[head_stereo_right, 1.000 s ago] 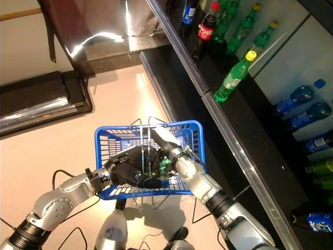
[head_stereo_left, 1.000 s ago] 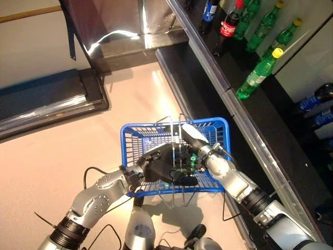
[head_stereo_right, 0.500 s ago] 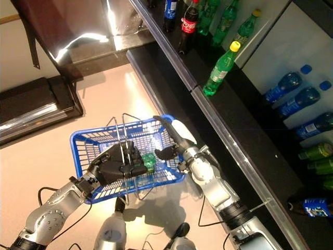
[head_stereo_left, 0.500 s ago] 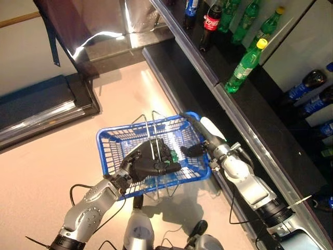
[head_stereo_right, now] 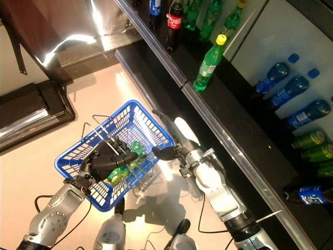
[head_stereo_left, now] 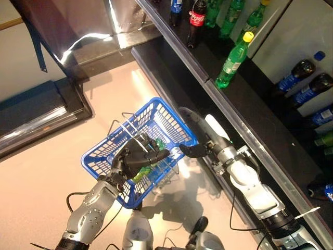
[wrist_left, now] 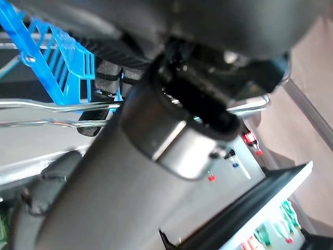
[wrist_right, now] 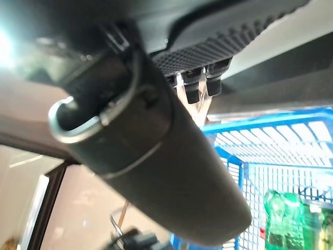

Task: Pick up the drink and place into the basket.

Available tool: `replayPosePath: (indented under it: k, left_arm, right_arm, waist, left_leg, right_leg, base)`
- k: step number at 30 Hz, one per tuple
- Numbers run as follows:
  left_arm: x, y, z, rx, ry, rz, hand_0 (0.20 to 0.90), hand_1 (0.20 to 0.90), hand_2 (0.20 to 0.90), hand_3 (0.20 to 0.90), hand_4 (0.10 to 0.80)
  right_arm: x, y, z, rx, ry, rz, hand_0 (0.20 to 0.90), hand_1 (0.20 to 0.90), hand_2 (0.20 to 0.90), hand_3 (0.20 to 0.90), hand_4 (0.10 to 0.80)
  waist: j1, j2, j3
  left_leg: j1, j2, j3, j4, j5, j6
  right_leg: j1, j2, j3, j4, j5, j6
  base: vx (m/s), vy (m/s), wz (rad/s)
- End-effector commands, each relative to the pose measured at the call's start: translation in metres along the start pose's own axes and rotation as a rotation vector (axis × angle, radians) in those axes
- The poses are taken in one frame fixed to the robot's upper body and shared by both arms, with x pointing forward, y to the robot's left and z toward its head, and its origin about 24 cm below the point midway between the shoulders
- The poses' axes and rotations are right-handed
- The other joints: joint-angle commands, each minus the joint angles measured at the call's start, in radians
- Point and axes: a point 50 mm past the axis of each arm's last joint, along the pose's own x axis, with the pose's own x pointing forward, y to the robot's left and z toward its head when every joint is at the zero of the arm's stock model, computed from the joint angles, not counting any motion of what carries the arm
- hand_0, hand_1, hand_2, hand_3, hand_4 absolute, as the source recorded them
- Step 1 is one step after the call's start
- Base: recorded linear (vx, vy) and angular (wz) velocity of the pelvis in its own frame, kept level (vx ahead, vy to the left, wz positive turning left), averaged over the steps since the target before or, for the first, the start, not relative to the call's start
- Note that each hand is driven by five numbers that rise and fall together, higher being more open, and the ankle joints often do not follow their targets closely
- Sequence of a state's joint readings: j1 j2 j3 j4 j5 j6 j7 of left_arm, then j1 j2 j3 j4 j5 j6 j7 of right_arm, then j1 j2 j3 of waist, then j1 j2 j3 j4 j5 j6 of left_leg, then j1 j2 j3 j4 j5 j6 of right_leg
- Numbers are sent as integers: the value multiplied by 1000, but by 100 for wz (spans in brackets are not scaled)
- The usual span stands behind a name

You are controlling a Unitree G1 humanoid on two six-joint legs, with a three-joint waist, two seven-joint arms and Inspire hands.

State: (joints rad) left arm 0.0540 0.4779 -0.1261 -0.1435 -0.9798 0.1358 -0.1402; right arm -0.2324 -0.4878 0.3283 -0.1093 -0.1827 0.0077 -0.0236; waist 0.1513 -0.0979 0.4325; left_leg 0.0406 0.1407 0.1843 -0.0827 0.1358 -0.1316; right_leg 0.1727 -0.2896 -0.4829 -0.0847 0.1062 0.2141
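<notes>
The placing step looks all but done — a green drink bottle (head_stereo_right: 122, 169) lies on its side inside the blue basket (head_stereo_right: 148, 117), low against the wire floor. The left hand (head_stereo_left: 136, 156) is curled around the basket's metal handles (head_stereo_left: 125, 126) and carries the basket above the floor (head_stereo_left: 47, 156), so the bottle sits just under and beside those dark fingers without being gripped by them. The right hand (head_stereo_left: 200, 136) hovers just outside the basket's far rim, near the shelf (head_stereo_left: 229, 112) edge, apart from the bottle; its fingers seem extended and loose, holding nothing, though the wrist view shows too little to be sure. The next move, as I judge it, calls only for drawing the right arm clear and keeping the basket level — it tilts somewhat, and the bottle could roll toward the low corner.
</notes>
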Motion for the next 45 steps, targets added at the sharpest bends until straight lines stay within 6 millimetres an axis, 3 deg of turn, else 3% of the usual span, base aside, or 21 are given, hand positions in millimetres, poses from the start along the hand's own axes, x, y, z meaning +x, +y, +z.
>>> replayPosePath:
  k: [1, 14, 28, 35, 45]
  left_arm:
    - [0, -59, 91, -35, -690, -347, 300, 300, 300, 200, 100]
    - [-1, 4, 68, 71, -594, 69, 300, 300, 300, 200, 100]
    - [-30, 87, 13, 91, -370, 503, 300, 300, 300, 200, 100]
    - [-58, 127, -34, 89, -169, 729, 300, 300, 300, 200, 100]
    - [-91, 150, -75, 118, 93, 885, 300, 300, 300, 200, 100]
  right_arm:
    - [-22, 6, -7, 45, -30, -9, 900, 900, 900, 900, 800]
    - [-56, 7, -61, 150, 198, -85, 900, 900, 900, 900, 800]
    - [-97, 21, -115, 195, 465, -137, 900, 900, 900, 900, 800]
    - [-135, 38, -151, 327, 727, -199, 900, 900, 900, 900, 800]
    - [-198, 59, -191, 492, 1048, -242, 900, 900, 900, 900, 800]
  waist:
    - [-27, 77, -364]
    - [-112, 84, -363]
    - [-157, 83, -359]
    - [-184, 85, -364]
    - [-201, 93, -371]
  left_leg:
    - [63, 30, 37, -5, -58, 7]
    - [100, 44, 101, -5, -69, -1]
    - [123, 45, 135, -5, -79, 0]
    - [133, 42, 156, -5, -89, 1]
    - [148, 44, 190, -5, -97, 2]
  right_leg:
    - [10, -9, -2, -3, 3, 19]
    - [-7, -5, 43, -3, 10, 10]
    - [-7, 8, 82, -3, 6, -2]
    - [-11, 15, 104, -3, 1, -5]
    - [-18, 27, 133, -3, -2, -12]
  base:
    - [0, 0, 0]
    - [0, -8, -12]
    - [-4, -6, -9]
    - [0, 2, -8]
    - [8, -3, -16]
